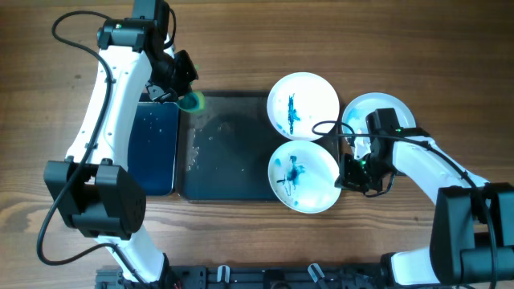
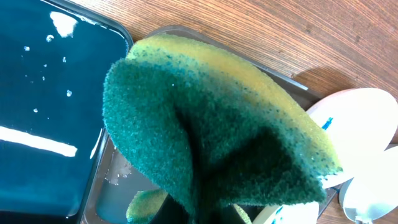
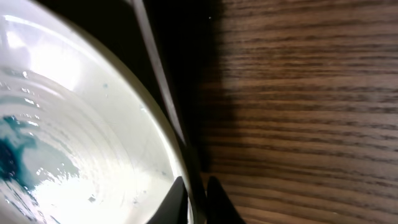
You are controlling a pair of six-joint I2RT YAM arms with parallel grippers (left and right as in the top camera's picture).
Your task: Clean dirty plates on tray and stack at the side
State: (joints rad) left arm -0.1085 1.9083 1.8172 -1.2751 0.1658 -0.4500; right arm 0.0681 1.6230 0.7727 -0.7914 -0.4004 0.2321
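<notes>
Two white plates smeared with blue ink lie on the right end of the dark grey tray (image 1: 225, 160), one at the back (image 1: 303, 104) and one at the front (image 1: 303, 175). A third plate (image 1: 381, 112) rests on the table to the right, partly under my right arm. My right gripper (image 1: 351, 172) is shut on the front plate's right rim; in the right wrist view the rim runs between its fingertips (image 3: 180, 194), gripper (image 3: 198, 198), plate (image 3: 74, 137). My left gripper (image 1: 181, 88) hovers over the tray's back left corner, shut on a green and yellow sponge (image 2: 211, 124) (image 1: 191, 101) that hides its jaws.
A narrower dark blue tray sits against the grey tray's left side, also in the left wrist view (image 2: 43, 93). Water drops dot the grey tray's left part (image 1: 197, 140). Bare wooden table (image 3: 311, 112) surrounds everything.
</notes>
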